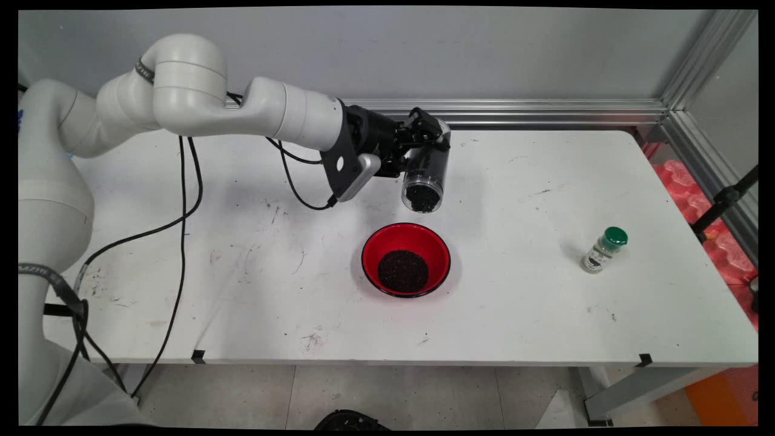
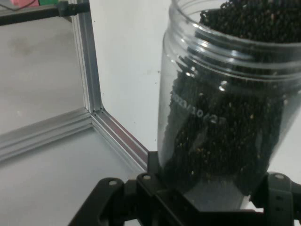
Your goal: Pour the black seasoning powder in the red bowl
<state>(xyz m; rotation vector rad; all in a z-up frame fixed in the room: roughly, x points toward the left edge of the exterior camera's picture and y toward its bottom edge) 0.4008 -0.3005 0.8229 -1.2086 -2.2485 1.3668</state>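
Claw point(image 1: 424, 142) closed on a clear plastic jar point(image 1: 425, 175), gripping it by the closed end, one finger on each side; the hand view shows the jar point(image 2: 221, 108) wedged between the black linkage. Jar held off the tabletop point(image 1: 545, 303), tipped with its open mouth pointing down and toward the near edge. Dark granules point(image 1: 422, 197) are piled at the mouth; in the hand view the granules point(image 2: 235, 136) fill most of the jar, and faint printed digits show on its wall. Below the mouth, slightly nearer the camera, a red bowl point(image 1: 405, 259) with a black rim sits on the tabletop, a mound of the same dark granules at its bottom. Jar and bowl not touching. Well off to the right stands a small spice bottle point(image 1: 603, 249) with a green cap, upright. An aluminium rail point(image 1: 514, 112) runs along the tabletop's far edge.
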